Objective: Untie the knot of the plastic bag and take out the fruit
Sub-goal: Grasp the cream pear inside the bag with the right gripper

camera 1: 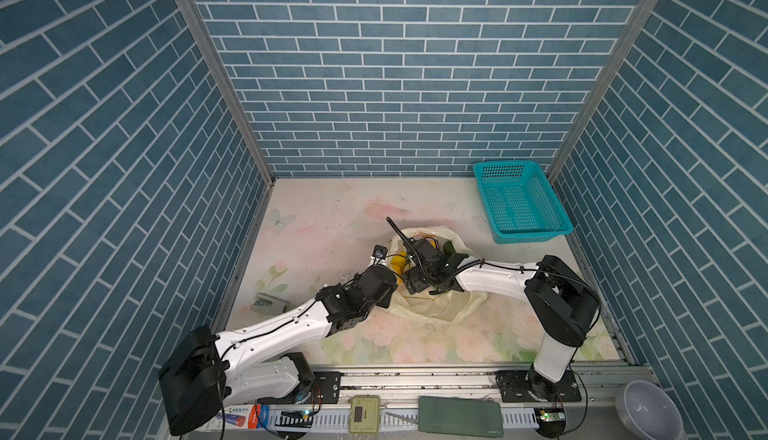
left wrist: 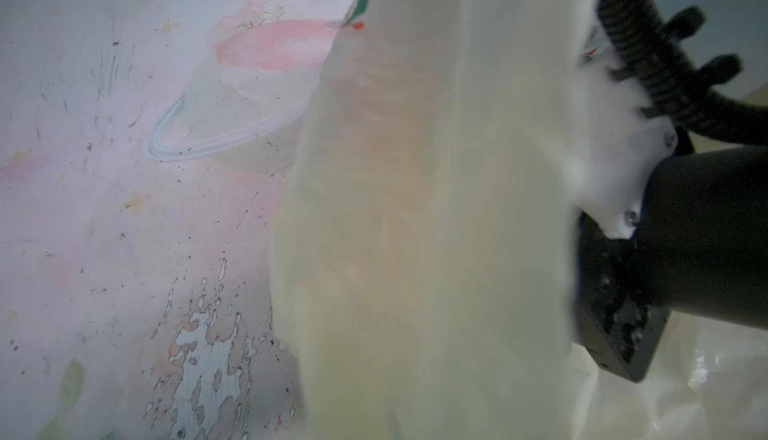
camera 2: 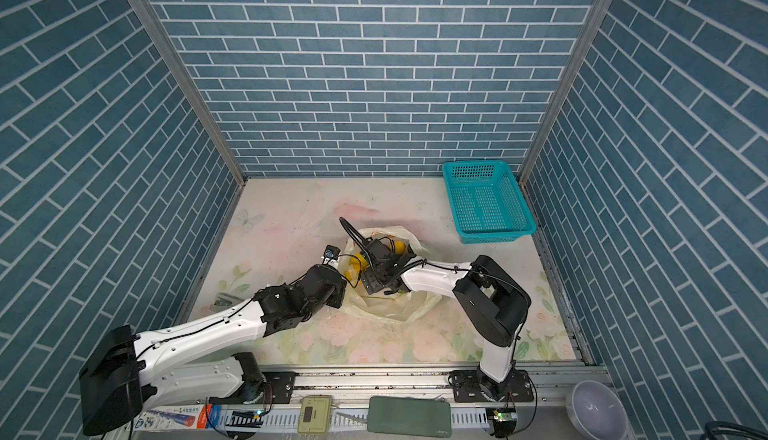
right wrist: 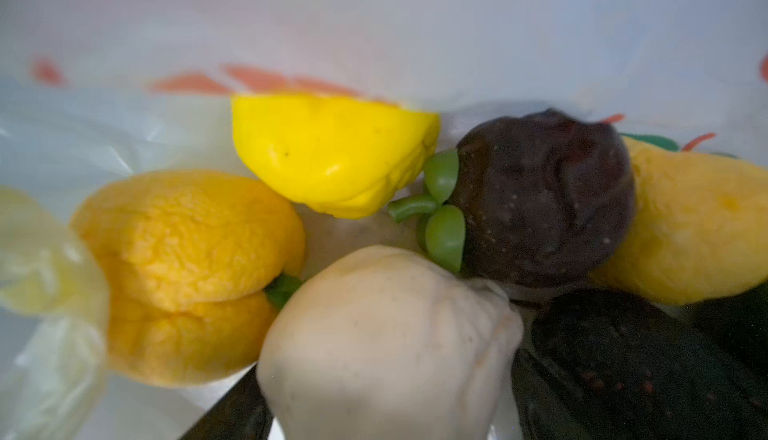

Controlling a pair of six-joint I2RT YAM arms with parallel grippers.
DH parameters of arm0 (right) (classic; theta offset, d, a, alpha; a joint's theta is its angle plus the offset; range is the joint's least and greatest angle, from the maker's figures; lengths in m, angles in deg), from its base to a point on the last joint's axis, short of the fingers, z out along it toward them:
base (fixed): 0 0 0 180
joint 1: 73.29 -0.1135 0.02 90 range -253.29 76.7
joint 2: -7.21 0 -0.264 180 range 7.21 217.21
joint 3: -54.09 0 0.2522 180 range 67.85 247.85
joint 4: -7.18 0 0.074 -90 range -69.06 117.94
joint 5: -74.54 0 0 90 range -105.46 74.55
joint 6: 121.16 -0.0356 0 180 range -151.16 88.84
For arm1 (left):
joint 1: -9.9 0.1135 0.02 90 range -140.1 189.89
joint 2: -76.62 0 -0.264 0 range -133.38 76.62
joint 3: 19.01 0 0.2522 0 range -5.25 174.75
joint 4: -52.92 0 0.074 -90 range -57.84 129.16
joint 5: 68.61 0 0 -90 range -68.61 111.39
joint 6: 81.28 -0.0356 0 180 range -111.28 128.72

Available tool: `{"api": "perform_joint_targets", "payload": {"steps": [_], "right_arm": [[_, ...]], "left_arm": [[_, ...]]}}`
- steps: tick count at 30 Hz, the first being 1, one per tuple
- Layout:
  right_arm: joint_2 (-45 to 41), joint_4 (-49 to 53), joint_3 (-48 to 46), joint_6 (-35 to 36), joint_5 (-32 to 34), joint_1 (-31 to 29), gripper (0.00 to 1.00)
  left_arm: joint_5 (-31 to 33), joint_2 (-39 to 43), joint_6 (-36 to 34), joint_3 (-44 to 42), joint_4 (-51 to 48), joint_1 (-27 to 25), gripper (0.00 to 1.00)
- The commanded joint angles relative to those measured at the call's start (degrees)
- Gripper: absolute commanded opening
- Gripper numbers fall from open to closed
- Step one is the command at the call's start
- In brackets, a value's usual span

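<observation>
TABLETOP: A pale yellow plastic bag [camera 1: 419,313] lies crumpled at ctr of the flower-print table [camera 1: 316,225], its mouth gaping upward, w/ both arms working on it. In both top views fruit [camera 1: 398,262] [camera 2: 356,262] shows yellow through the mouth.

The left gripper [camera 1: 386,293], jaws together, pinches the bag's left side. Its wrist camera sees a sheet of the bag's film [left wrist: 415,209] stretched down the middle of the frame.

The right gripper [camera 1: 417,284] reaches in from the right & down through the mouth. Its wrist camera looks straight onto the fruit inside the bag, the pcs packed against one another:
- a yellow piece [right wrist: 332,155]
- a wrinkled orange piece [right wrist: 187,242]
- a dark brown piece [right wrist: 540,201] w/ green leaves
- a cream piece [right wrist: 386,334] nearest the lens
- a yellow-orange piece [right wrist: 698,230] at the frame's edge
- another dark piece [right wrist: 623,367], blurred

One dark finger [right wrist: 232,411] shows on each side of the cream piece. The jaws stand wide, w/ the cream piece btwn them.

A teal basket [camera 1: 484,192] stands in the far right corner, well apart from the bag.
</observation>
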Motion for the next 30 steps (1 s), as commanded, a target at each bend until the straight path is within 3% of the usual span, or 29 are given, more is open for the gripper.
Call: {"api": "perform_joint_targets", "payload": {"steps": [1,10,16,24,30], "right_arm": [[1.06,-1.12,3.2,-5.25,-0.67,1.42,0.87],[3.92,10.99,11.35,-17.87,-2.13,3.49,0.86],[4.46,11.69,11.11,-16.83,-5.07,3.54,0.86],[4.39,20.78,12.7,-19.76,-5.26,3.56,0.83],[5.47,18.56,11.96,-21.84,-3.26,3.5,0.78]], "left_arm": [[0.17,0.13,0.28,-0.38,0.54,-0.31,0.0],[0.17,-0.05,0.2,-0.38,0.81,-0.36,0.0],[0.02,-0.2,0.15,-0.22,1.15,-0.35,0.0],[-0.01,0.37,-0.02,-0.47,0.72,-0.28,0.0],[-1.03,0.18,-0.21,-0.47,1.67,-0.31,0.0]]}}
